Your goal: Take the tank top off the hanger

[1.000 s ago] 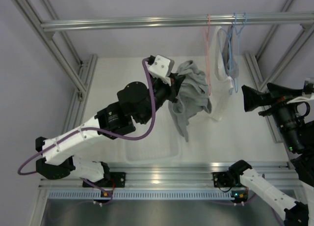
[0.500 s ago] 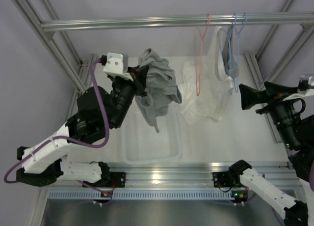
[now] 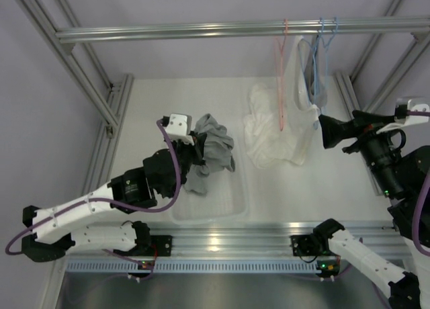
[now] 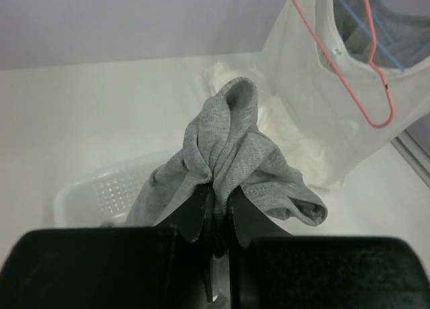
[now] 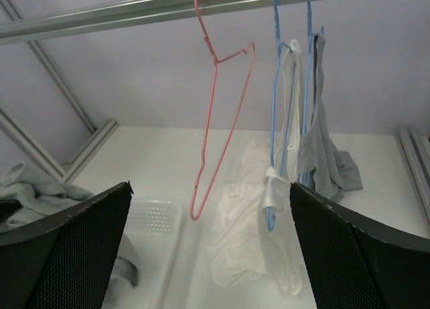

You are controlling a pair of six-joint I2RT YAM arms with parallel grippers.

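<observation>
Tank top (image 3: 213,148) above plastic basket (image 3: 216,200)

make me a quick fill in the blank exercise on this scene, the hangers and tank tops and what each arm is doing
1. The left tool is shut on the ___ tank top.
2. The bare hanger on the rail is coloured ___.
3. The white tank top hangs on a hanger coloured ___.
4. The jaws of the right tool stand ___.

Missing words: grey; pink; blue; open
</observation>
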